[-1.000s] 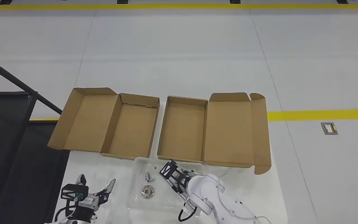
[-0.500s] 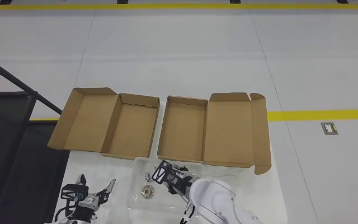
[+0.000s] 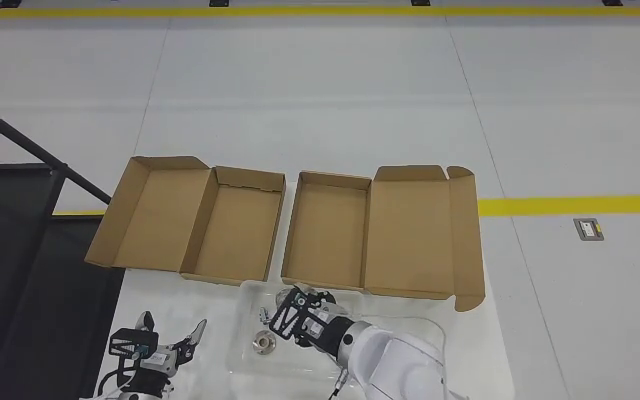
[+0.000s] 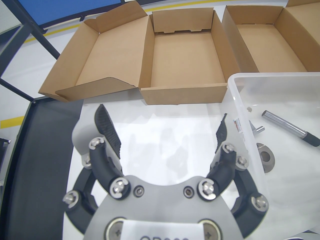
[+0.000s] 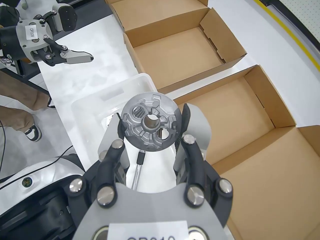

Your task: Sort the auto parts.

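My right gripper [image 5: 151, 122] is shut on a round grey metal disc [image 5: 150, 122] with holes and raised ribs, held above the clear plastic bin [image 5: 87, 101]. From above, this gripper [image 3: 298, 312] hangs over the bin's far left part. A steel rod [image 4: 290, 127] and a small metal ring [image 4: 266, 158] lie in the bin [image 4: 240, 93]. My left gripper [image 4: 165, 131] stands open over bare white table beside the bin, and it appears as the left gripper [image 3: 165, 345] at the table's near left. Two open cardboard boxes, left box [image 3: 235, 225] and right box [image 3: 325, 232], stand behind the bin.
The boxes' lids [image 3: 420, 230] lie flat to the outer sides. A black cloth-covered frame [image 3: 40, 280] borders the table's left edge. A person's legs [image 5: 22, 106] stand beside the table in the right wrist view.
My right gripper has shifted left over the bin and turned, carrying the disc. The left arm has kept still.
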Tool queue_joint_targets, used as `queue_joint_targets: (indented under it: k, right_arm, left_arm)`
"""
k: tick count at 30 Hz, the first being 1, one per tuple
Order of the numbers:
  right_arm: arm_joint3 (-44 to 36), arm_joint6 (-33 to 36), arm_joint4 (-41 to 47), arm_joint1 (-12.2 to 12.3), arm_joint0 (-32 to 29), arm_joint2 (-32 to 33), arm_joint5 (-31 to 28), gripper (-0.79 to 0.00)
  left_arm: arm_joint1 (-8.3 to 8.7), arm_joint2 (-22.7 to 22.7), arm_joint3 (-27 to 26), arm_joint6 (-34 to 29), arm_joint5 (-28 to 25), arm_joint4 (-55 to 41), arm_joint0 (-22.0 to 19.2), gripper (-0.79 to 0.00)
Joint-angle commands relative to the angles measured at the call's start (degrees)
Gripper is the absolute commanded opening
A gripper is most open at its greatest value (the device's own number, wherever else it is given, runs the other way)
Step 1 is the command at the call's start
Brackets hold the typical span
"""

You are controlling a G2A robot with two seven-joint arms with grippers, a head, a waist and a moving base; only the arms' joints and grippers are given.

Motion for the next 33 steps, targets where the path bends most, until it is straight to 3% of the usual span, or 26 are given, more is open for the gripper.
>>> queue_joint_targets:
  k: [1, 6, 12, 19, 24, 28, 33]
  right_arm:
    - [1.4, -2.0, 3.0, -0.1, -1.0, 0.9, 1.6, -0.785]
    - [8.5, -3.6, 11.6, -1.9, 5.0, 1.1, 9.9, -0.785]
    - [23.3, -6.2, 18.6, -6.3, 19.4, -3.8, 23.8, -0.785]
    - [47.2, -11.4, 23.9, -13.3, 35.9, -12.1, 32.8, -0.785]
    - [63.7, -12.3, 24.2, -19.3, 44.1, -18.0, 42.3, -0.785]
    - [73.6, -13.3, 25.9, -23.6, 47.8, -20.6, 44.8, -0.785]
    - [84.0, -14.7, 28.4, -27.6, 50.5, -21.4, 43.0, -0.785]
  left_arm:
    - [0.0, 0.0, 0.0, 0.0, 0.0, 0.0, 0.0, 0.0]
    - [0.0, 0.0, 0.0, 0.0, 0.0, 0.0, 0.0, 0.0]
    - [0.0, 0.0, 0.0, 0.0, 0.0, 0.0, 0.0, 0.0]
    - [0.0, 0.0, 0.0, 0.0, 0.0, 0.0, 0.0, 0.0]
    - [0.0, 0.0, 0.0, 0.0, 0.0, 0.0, 0.0, 0.0]
    - [0.0, 0.0, 0.0, 0.0, 0.0, 0.0, 0.0, 0.0]
    - [0.0, 0.0, 0.0, 0.0, 0.0, 0.0, 0.0, 0.0]
